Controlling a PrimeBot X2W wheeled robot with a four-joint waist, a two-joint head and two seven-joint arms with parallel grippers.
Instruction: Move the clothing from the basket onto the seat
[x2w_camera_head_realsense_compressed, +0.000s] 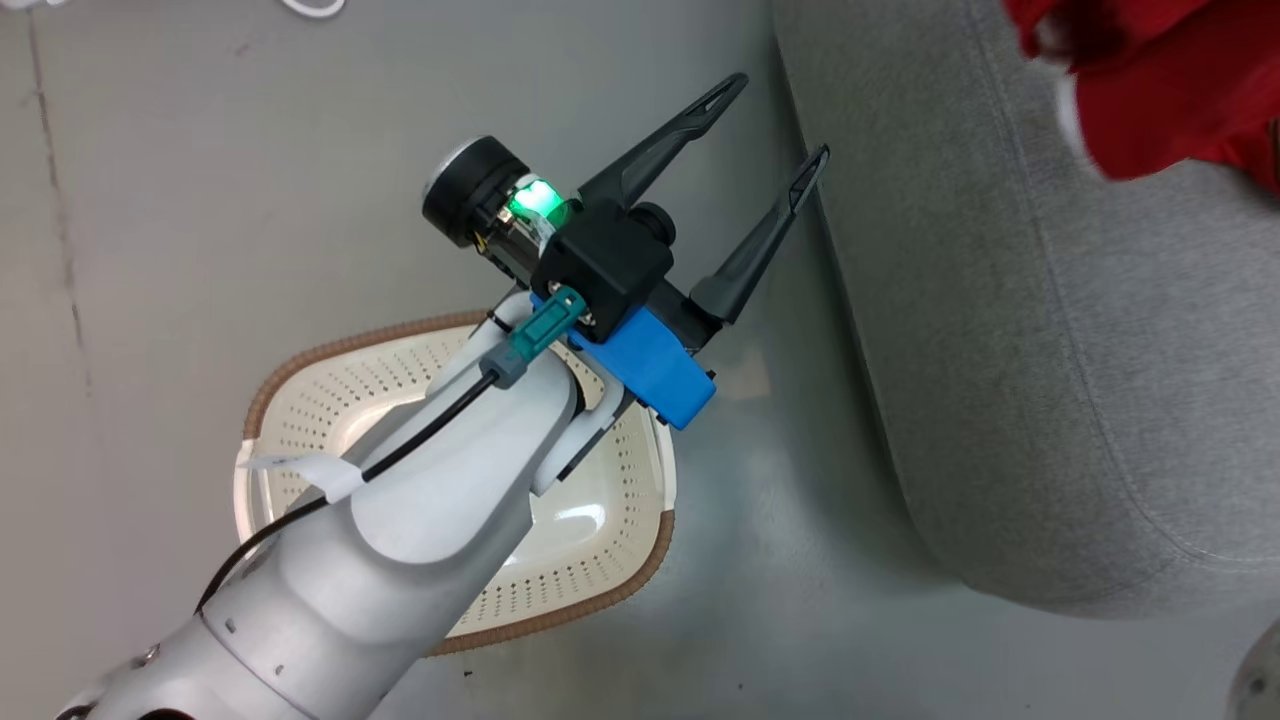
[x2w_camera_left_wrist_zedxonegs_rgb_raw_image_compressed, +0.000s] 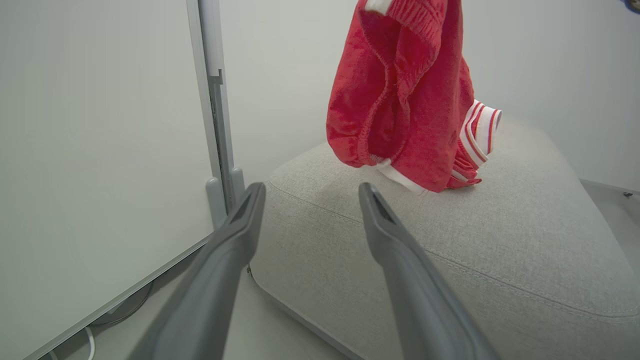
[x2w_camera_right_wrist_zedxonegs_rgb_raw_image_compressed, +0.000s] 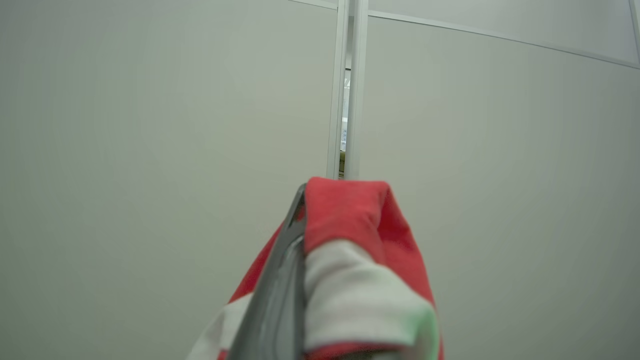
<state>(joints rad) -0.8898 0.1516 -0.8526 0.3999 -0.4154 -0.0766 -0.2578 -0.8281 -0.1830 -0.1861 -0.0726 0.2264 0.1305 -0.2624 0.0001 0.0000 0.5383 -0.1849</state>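
My right tool (x2w_camera_right_wrist_zedxonegs_rgb_raw_image_compressed: 303, 200) was clamped shut on the red garment (x2w_camera_left_wrist_zedxonegs_rgb_raw_image_compressed: 400, 100), which hung straight down with its lower edge about touching the far right of the seat (x2w_camera_left_wrist_zedxonegs_rgb_raw_image_compressed: 500, 240), while my left tool (x2w_camera_head_realsense_compressed: 778, 120) stood wide open and empty above the floor between the basket (x2w_camera_head_realsense_compressed: 300, 370) and the seat.

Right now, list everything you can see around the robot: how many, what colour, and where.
clothing: one bunch, red with white stripe trim, hanging with its lower end on the seat
basket: one, cream-white with a brown rim, on the floor under the left arm; nothing in the part that shows
seat: one, grey fabric, to the right of the basket
wall panels: two, pale grey, beside and behind the seat
floor: one, pale grey, under basket and seat
left gripper: one, dark fingers, open, above the floor between basket and seat
right gripper: one, dark fingers, shut on the clothing
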